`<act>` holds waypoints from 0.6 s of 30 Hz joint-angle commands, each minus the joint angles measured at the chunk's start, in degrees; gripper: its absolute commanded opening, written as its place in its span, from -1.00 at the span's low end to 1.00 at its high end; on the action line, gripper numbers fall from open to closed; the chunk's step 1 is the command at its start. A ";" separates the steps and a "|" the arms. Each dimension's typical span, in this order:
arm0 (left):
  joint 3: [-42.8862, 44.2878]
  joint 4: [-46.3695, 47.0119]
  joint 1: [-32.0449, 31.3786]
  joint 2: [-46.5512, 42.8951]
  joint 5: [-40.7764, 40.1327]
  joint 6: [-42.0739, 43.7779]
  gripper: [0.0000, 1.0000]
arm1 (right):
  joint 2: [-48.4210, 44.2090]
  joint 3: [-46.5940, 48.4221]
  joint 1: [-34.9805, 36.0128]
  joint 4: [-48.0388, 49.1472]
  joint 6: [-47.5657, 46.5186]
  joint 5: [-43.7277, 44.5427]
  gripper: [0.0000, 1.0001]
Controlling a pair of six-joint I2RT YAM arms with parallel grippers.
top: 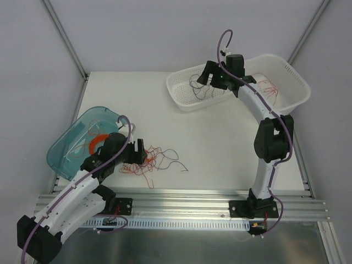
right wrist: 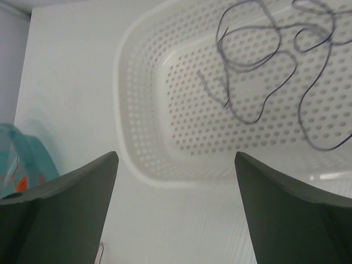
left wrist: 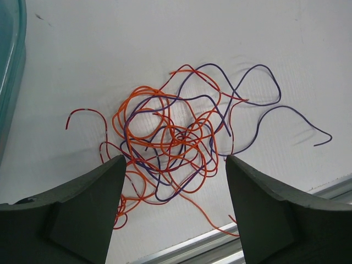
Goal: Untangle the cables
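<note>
A teal bin (top: 63, 151) sits at the table's (top: 220, 137) 9 o'clock, with an orange coil (top: 94, 144) inside. At the bin's 4 o'clock, the left gripper (left wrist: 175, 165) hangs over a tangle (left wrist: 165, 140) of red and dark cables, its fingers spread wide and empty. The tangle lies loose on the table near the front rail (top: 192, 198), one dark strand trailing toward 3 o'clock. At 1 o'clock, a white basket (right wrist: 137, 110) holds more dark strands (right wrist: 264, 66). The right gripper (right wrist: 176, 159), also spread and empty, hovers over its left half.

Bright even light, soft shadows, sharp
</note>
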 commanded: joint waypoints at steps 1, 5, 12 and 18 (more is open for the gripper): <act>-0.19 1.65 0.39 1.43 0.31 -3.28 0.48 | -9.95 -7.76 4.69 -3.28 -5.61 -5.79 0.82; -0.01 1.65 0.48 4.85 0.58 -5.04 0.48 | -15.84 -19.80 11.01 -4.69 -7.98 -9.31 0.74; 0.34 2.01 0.48 7.14 4.00 -7.77 0.47 | -22.18 -34.66 23.23 -6.19 -11.41 -6.17 0.61; 0.34 2.53 0.48 8.63 5.41 -8.38 0.47 | -20.52 -38.54 29.48 -2.94 -11.15 -0.63 0.49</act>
